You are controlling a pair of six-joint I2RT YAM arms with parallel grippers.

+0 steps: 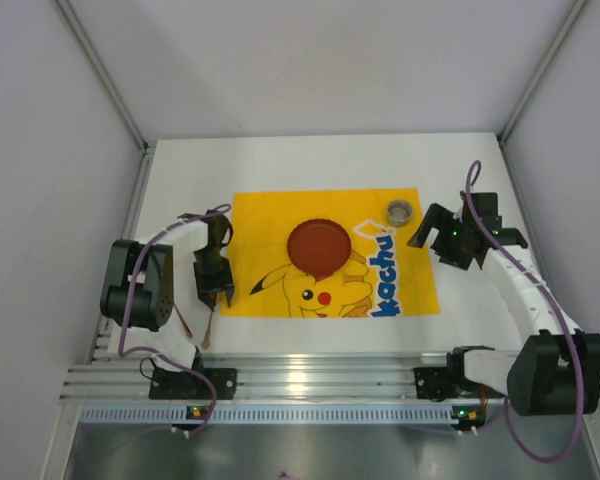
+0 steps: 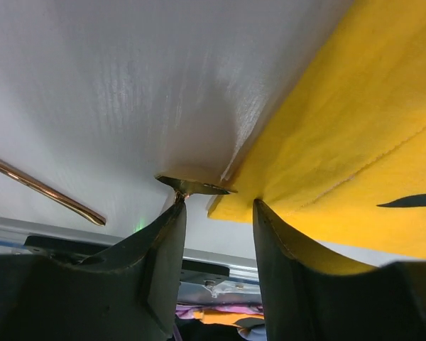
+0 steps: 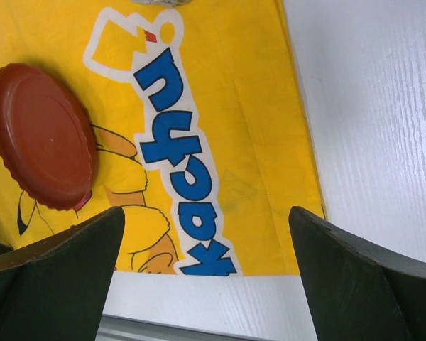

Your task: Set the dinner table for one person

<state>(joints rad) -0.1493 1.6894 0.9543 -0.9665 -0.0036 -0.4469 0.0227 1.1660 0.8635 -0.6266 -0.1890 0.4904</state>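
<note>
The white dinner table [image 1: 310,160] carries a yellow Pikachu mat [image 1: 270,215] with a red plate [image 1: 318,247] in its middle. My left gripper [image 1: 217,292] is down at the mat's near left corner. In the left wrist view its jaws [image 2: 219,202] stand partly apart around the flat end of a gold utensil [image 2: 193,186]; the left fingertip touches it, the right one rests by the mat's edge [image 2: 319,170]. That utensil's handle [image 1: 208,328] runs toward the rail. My right gripper [image 1: 432,238] hovers wide open over the mat's right side [image 3: 270,142], holding nothing.
A second gold utensil [image 2: 42,188] lies on the table left of the first, and from above shows as a thin line [image 1: 183,318]. A small glass cup [image 1: 399,210] stands at the mat's far right corner. The ribbed aluminium rail [image 1: 310,380] runs along the near edge. White walls enclose the sides.
</note>
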